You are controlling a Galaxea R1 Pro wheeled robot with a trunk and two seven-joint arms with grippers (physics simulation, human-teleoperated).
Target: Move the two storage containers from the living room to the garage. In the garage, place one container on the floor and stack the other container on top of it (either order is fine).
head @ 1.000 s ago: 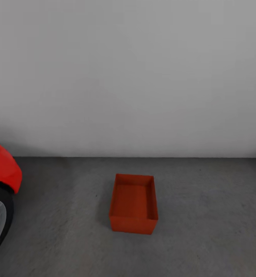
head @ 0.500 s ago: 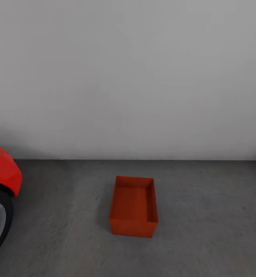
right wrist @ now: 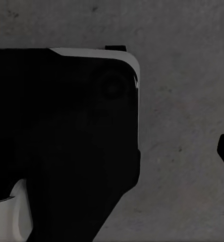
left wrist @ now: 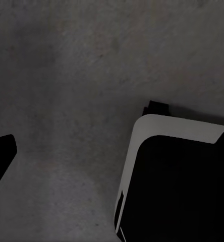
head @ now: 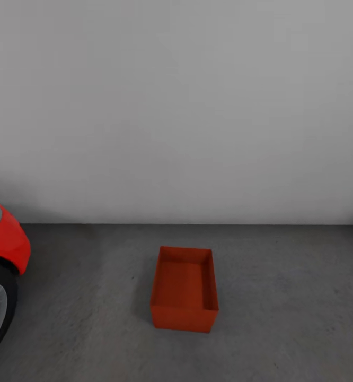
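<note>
One orange bin (head: 184, 289) sits on the garage floor (head: 282, 297) straight ahead — long axis pointing at the back wall (head: 176, 106), neither arm favoured; I cannot tell either claw's state.

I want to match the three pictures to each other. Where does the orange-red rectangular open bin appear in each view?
Head view: the orange-red rectangular open bin stands on the dark grey rough floor, low and centred, right of the shiny red car.
Left wrist view: not in it.
Right wrist view: not in it.
Shared landmark: the dark grey rough floor.
</note>
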